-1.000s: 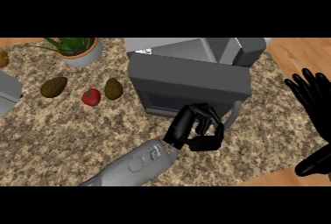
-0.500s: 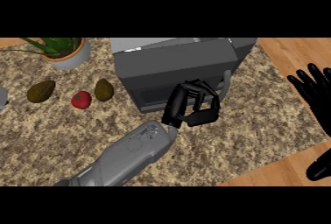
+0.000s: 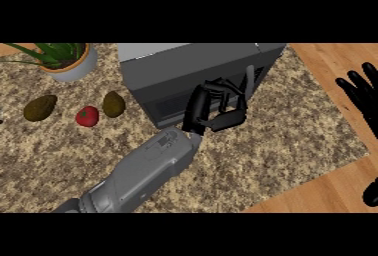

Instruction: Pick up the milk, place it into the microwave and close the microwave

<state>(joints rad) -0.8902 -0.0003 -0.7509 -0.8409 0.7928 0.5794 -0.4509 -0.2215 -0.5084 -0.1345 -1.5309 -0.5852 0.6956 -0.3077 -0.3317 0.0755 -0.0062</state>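
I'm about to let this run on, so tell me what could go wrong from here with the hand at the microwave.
1. The left hand is curled against the microwave front; whether it holds the milk cannot be seen, so the carton may not be inside.
2. The door's state is unclear, so a push might not close it.
3. The forearm could sweep toward the red fruit on pulling back.

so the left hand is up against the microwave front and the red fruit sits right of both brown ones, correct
Not quite. In the head view the red fruit lies between the two brown ones, not right of both. The rest holds: the left hand is up against the microwave front.
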